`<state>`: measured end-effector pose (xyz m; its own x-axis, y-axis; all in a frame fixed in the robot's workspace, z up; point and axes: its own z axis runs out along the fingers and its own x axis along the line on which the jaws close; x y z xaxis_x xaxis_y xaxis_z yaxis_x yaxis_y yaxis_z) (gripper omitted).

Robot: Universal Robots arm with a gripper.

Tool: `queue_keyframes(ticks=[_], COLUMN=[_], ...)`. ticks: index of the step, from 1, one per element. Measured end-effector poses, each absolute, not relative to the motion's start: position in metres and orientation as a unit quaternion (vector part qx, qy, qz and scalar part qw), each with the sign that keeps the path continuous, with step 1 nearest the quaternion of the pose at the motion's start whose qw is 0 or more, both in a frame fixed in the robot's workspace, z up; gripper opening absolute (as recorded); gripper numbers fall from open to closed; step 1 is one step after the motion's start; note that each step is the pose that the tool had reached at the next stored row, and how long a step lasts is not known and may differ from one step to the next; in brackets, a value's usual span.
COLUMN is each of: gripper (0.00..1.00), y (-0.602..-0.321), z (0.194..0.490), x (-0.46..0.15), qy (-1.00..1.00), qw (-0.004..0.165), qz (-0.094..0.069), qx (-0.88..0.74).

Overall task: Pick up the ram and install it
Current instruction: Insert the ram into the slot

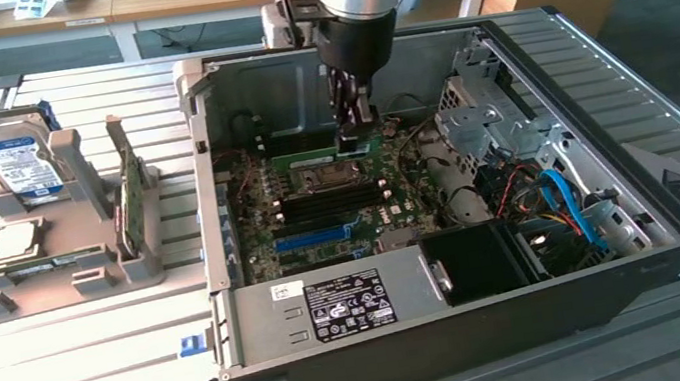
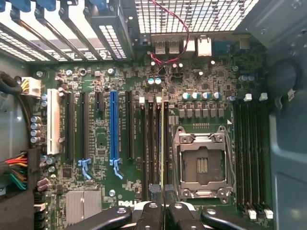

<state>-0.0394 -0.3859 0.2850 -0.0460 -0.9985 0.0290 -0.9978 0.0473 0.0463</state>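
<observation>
Down inside the open black steel computer case (image 1: 471, 343), over the green motherboard (image 2: 100, 143), the black gripper (image 2: 163, 199) hangs above the black memory slots (image 2: 149, 143) beside the silver CPU socket (image 2: 201, 163). I'd say keep the stick parallel to its slot, upright, and press evenly. The long thin green ram stick (image 2: 162, 143) shows edge-on, pinched tight between the fingers (image 2: 153, 213), jutting beyond their tips toward the slots.
</observation>
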Motion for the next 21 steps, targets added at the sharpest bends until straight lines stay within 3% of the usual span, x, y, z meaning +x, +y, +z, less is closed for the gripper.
queue_keyframes(ticks=[21], gripper=[0.12], y=[-0.388], z=[0.274], x=[-0.035], qy=[-0.723], qw=[0.027], qz=[-0.007], qx=[0.69])
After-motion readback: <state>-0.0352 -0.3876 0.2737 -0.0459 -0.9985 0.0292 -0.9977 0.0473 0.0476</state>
